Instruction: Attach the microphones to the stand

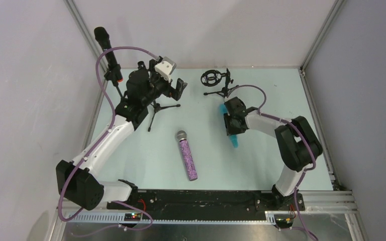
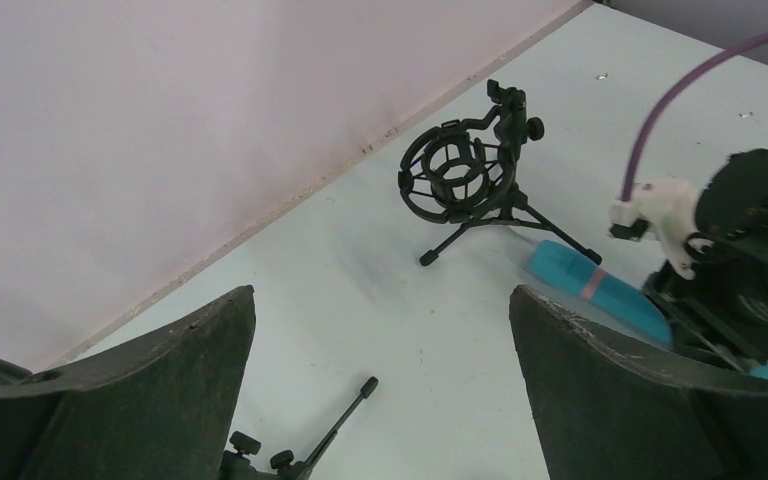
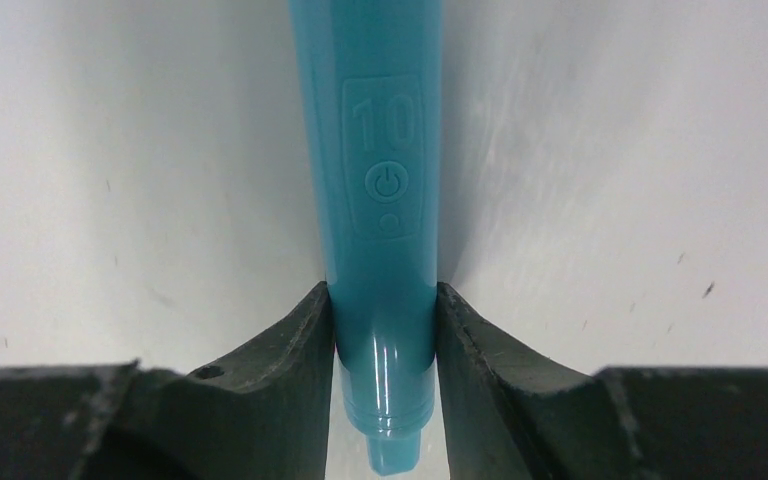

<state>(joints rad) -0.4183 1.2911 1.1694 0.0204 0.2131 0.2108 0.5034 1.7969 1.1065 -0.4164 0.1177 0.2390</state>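
right wrist: right fingers (image 3: 290,360) tight on turquoise microphone (image 3: 385,200); left fingers (image 2: 160,380) wide, stand (image 2: 460,170) ahead

Turquoise microphone (image 3: 385,200) gripped, purple microphone (image 1: 187,155) lying flat

left claw (image 2: 380,296) wide, right claw (image 3: 382,300) tight

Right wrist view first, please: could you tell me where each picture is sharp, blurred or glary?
Right wrist view: the turquoise microphone is sharp, its embossed power symbol readable, with a pale glare streak near its end; the right fingers look slightly soft. Left wrist view: the left fingers are dark but sharp, the ring-mount stand crisp. Top external view: even light, faint shadows, some blur on the right gripper.
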